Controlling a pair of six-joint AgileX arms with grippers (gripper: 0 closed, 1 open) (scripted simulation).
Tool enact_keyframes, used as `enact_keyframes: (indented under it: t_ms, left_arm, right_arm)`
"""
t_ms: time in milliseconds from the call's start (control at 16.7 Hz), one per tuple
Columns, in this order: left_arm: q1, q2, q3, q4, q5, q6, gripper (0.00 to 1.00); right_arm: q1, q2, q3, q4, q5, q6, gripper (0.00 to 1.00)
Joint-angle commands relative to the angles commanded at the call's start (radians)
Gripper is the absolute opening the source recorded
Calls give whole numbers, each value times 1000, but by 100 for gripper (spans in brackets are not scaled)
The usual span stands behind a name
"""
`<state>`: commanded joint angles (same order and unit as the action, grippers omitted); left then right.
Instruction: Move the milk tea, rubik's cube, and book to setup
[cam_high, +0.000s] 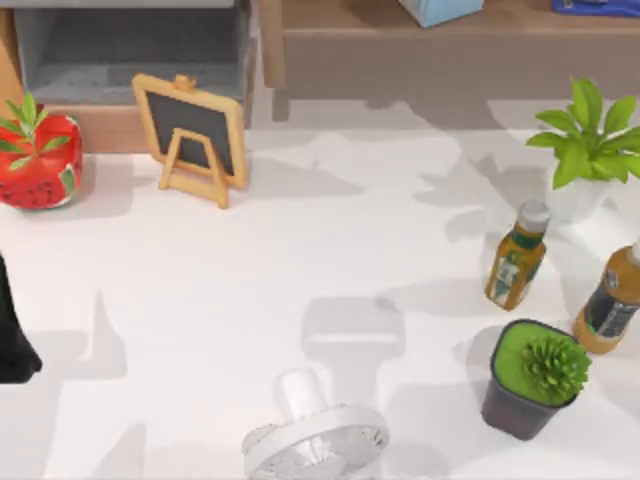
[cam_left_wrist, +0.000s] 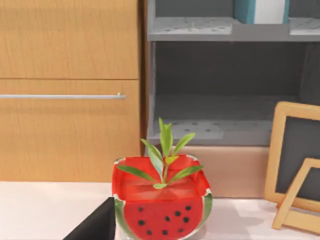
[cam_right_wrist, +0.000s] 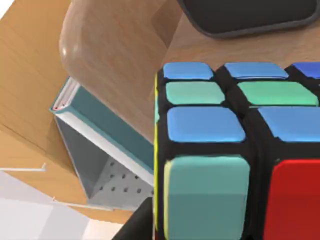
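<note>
While the rubik's cube (cam_right_wrist: 235, 150) looms against the right wrist camera, I cannot tell either tool's grip.

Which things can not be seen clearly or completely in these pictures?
- Rubik's cube, right wrist view: cut off by the picture's edges.
- Book, right wrist view: partly behind the cube.
- Fan, top view: cut off by the lower edge.
- Left gripper, top view: fingers beyond the left edge.

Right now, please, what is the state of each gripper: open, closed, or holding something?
Left gripper: at the table's left edge, by the watermelon pot; fingers cannot be told.
Right gripper: close against the rubik's cube; whether it grips it cannot be told.
</note>
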<state>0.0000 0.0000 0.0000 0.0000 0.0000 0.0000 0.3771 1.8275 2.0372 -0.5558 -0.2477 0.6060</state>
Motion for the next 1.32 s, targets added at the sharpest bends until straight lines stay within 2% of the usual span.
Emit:
enact_keyframes:
  t_ms: [360,660,840,1140,1320]
  left_arm:
    - [0,0,0,0,0,0,100]
    - [0,0,0,0,0,0,100]
    - [0,0,0,0,0,0,100]
    - [0,0,0,0,0,0,100]
    - [0,0,0,0,0,0,100]
  right_arm:
    - [-385,-258,-340,477,-30,-335,0]
    - [-619,-306,-569,639,-10,-550,0]
    - [-660,-306,-613,653,-4,-592,0]
    - [-656,-303,-612,654,-3,-590,0]
    - [-639,-273,-572,689,36,-597,0]
